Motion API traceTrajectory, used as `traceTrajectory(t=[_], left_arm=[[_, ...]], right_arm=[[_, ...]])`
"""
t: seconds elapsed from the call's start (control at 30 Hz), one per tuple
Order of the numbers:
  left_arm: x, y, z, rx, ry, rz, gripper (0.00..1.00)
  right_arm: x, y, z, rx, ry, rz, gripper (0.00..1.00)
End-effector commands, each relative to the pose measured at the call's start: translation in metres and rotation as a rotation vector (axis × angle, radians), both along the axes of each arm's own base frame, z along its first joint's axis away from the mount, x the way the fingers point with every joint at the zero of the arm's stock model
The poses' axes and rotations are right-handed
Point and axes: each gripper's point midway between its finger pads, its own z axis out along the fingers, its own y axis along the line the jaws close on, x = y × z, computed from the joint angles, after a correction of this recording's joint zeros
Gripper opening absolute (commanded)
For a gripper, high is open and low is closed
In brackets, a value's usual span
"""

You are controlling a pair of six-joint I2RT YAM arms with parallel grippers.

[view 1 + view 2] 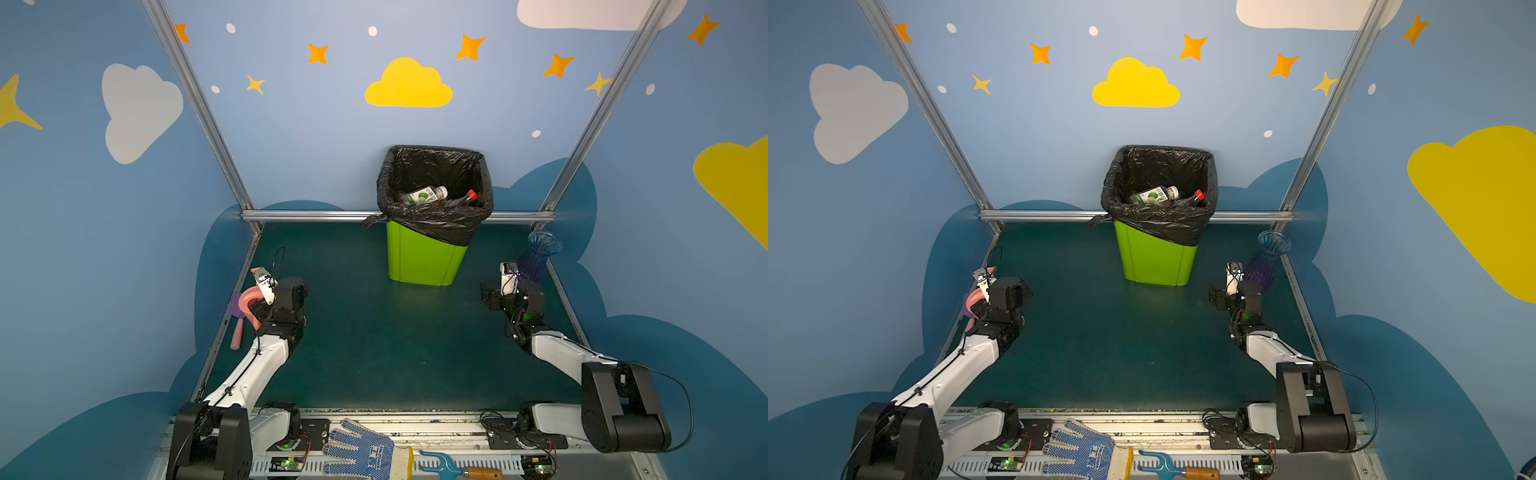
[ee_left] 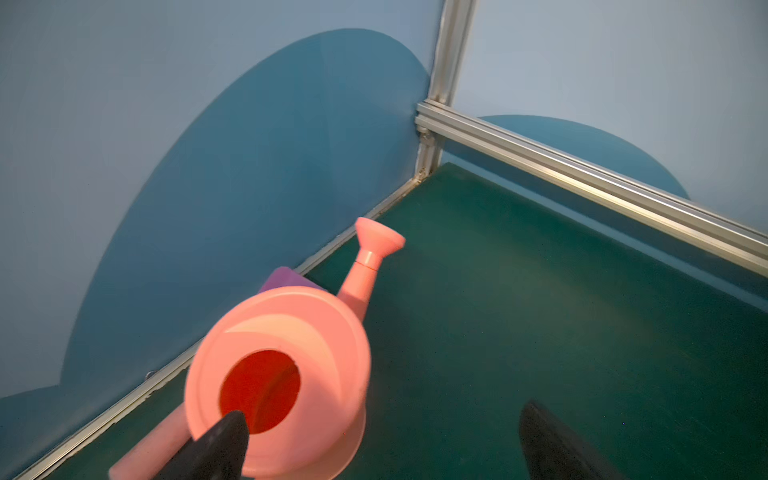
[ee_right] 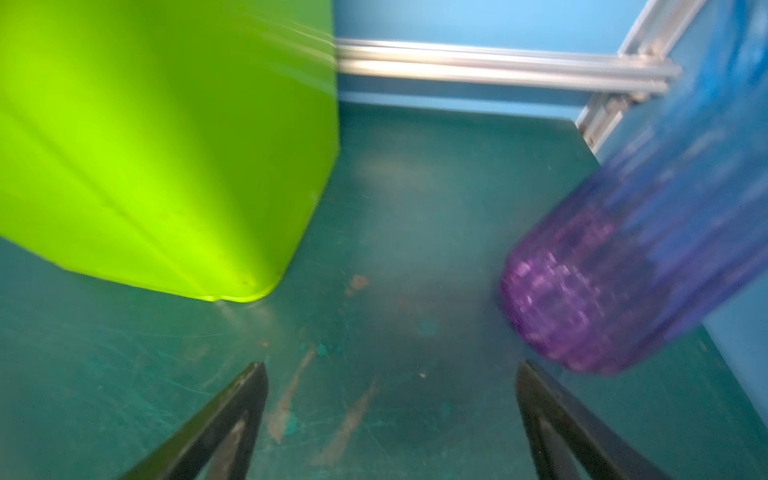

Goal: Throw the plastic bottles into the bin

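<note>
"What's that right under us?"

"A blue-dotted work glove (image 1: 365, 453) and a small blue hand rake (image 1: 446, 464) with a wooden handle. They lie on the front rail between the two arm bases."

"And the fingers?"

"The left fingers (image 2: 220, 440) are spread wide with nothing between them. One tip shows in front of the mouth of the pink watering can (image 2: 282, 365); I can't tell whether it touches. The right fingers (image 3: 232, 407) also stand wide apart and empty, over bare desk (image 1: 374, 332). The blue-purple vase (image 3: 602, 270) is just beside one finger and the bin (image 3: 166, 145) is off to the other side."

"Room to move?"

"Plenty. The green desk lies open between the arms and up to the bin. Metal rails edge the far side and both flanks. The can sits by the left rail and the vase by the right. The bin stands upright at the middle of the far rail."

"Count?"

"One bin, with a black bag over its rim. Two bottles show inside, one white-capped (image 1: 426, 195) and one red-capped (image 1: 465, 199). One vase, one can, one glove, one rake."
</note>
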Motion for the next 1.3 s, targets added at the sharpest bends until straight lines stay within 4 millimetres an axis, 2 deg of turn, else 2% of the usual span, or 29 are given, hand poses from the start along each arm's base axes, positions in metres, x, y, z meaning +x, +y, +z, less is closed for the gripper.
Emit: traceTrajectory(t=[0.0,0.23,0.4,0.6,0.73,0.83,0.93,1.03,1.07,1.17,1.27], left_arm=[[-0.011,0.012,0.002,0.008,-0.04,0.087,1.0],[-0.003,0.009,0.002,0.037,-0.017,0.04,1.0],[0.007,0.004,-0.002,0.065,-0.031,-0.016,1.0],[0.019,-0.001,-0.016,0.09,0.02,-0.081,1.0],[0.023,-0.006,-0.02,0.113,-0.028,-0.13,1.0],[0.03,-0.014,-0.031,0.083,-0.024,-0.188,1.0],[0.039,-0.022,-0.044,0.069,-0.018,-0.25,1.0],[0.043,-0.03,-0.065,0.065,-0.012,-0.304,1.0],[0.048,-0.033,-0.064,0.062,-0.041,-0.317,1.0],[0.062,-0.047,-0.076,0.047,0.056,-0.426,1.0],[0.061,-0.042,-0.082,0.002,0.05,-0.429,1.0]], right_arm=[[0.002,0.0,0.01,-0.03,-0.034,0.01,0.94],[-0.002,0.003,0.009,-0.026,-0.032,0.029,0.94],[-0.014,0.001,-0.01,-0.008,-0.026,0.015,0.94],[0.002,0.0,-0.03,-0.021,-0.016,-0.005,0.94],[0.0,-0.011,-0.035,0.005,-0.027,-0.052,0.94],[0.001,-0.013,-0.039,0.027,-0.098,-0.054,0.94],[0.006,-0.018,-0.047,0.028,0.015,-0.09,0.97],[0.008,-0.022,-0.046,0.083,0.001,-0.065,0.98],[0.007,-0.02,-0.047,0.077,0.02,-0.057,0.98],[0.008,-0.02,-0.047,0.077,0.018,-0.058,0.98],[0.007,-0.02,-0.047,0.077,0.019,-0.057,0.98]])
